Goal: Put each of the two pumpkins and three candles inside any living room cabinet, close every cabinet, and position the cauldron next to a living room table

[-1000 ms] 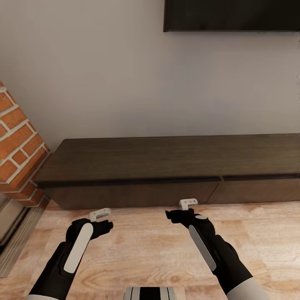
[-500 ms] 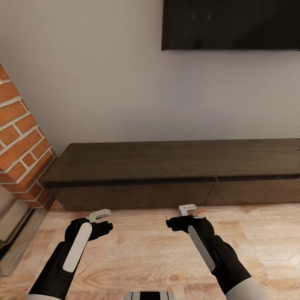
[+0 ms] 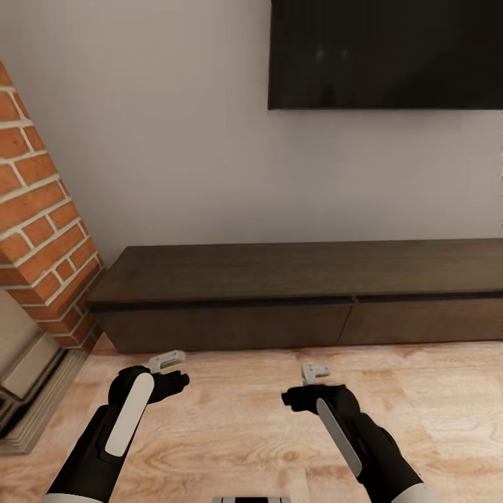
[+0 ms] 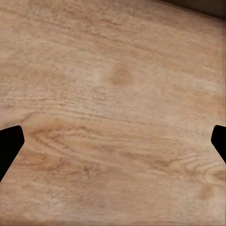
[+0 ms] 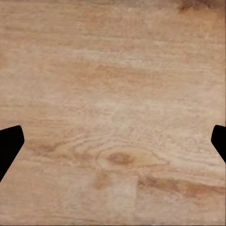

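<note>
the cabinet (image 3: 293,297) is seen low against the wall, both drawers shut, brick column (image 3: 42,230) off its left end. bare wood floor (image 3: 237,426) is left between. left gripper (image 3: 171,374) and right gripper (image 3: 307,384) are held forward over the floor, fingers spread wide, nothing gripped.
</note>
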